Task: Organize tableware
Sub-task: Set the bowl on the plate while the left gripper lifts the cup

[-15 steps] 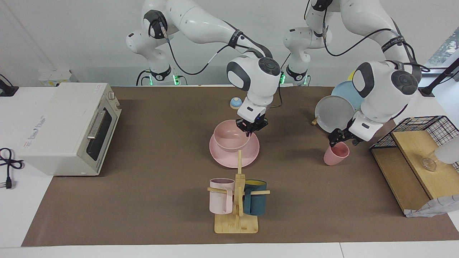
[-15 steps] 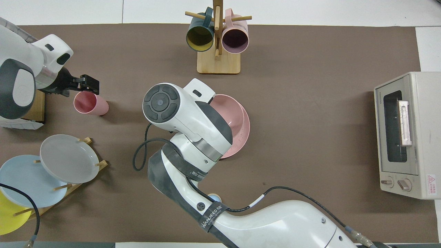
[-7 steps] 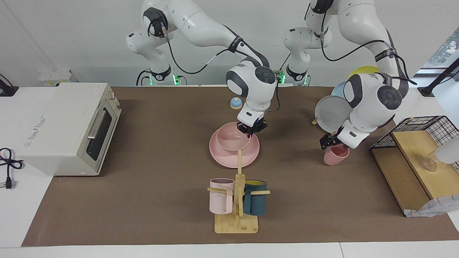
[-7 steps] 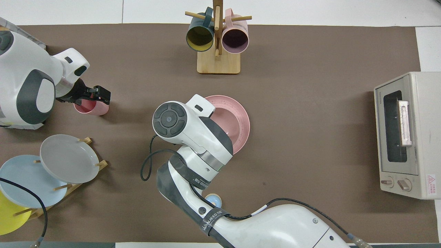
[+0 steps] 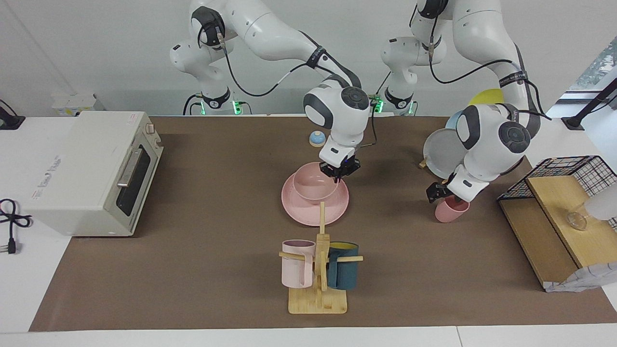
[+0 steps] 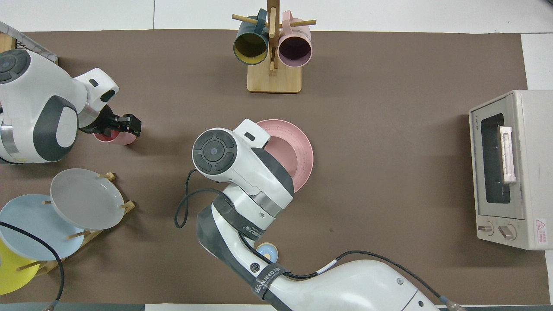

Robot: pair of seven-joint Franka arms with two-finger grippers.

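The pink plate point(image 5: 308, 214) lies mid-table, also in the overhead view point(image 6: 304, 144). The pink bowl point(image 5: 311, 187) sits on it, partly hidden under the right arm in the overhead view point(image 6: 286, 156). My right gripper point(image 5: 340, 174) is opening at the bowl's rim at the side nearer the robots; its own wrist hides it from above. The pink cup point(image 5: 450, 211) stands upright toward the left arm's end point(image 6: 113, 138). My left gripper point(image 5: 441, 191) is low over the cup's mouth, open, and covers most of the cup from above point(image 6: 117, 125).
A wooden mug tree point(image 5: 318, 289) with a pale pink and a teal mug stands farther from the robots than the plate. A toaster oven point(image 5: 91, 168) is at the right arm's end. A rack of grey, blue and yellow plates point(image 5: 446, 152) and a wire-and-wood shelf point(image 5: 554, 207) flank the cup. A small bell point(image 5: 316, 139) sits near the robots.
The right gripper lowered the tilted bowl until it sits level on the plate. The left gripper came down from beside the cup onto its mouth. The cup stayed put.
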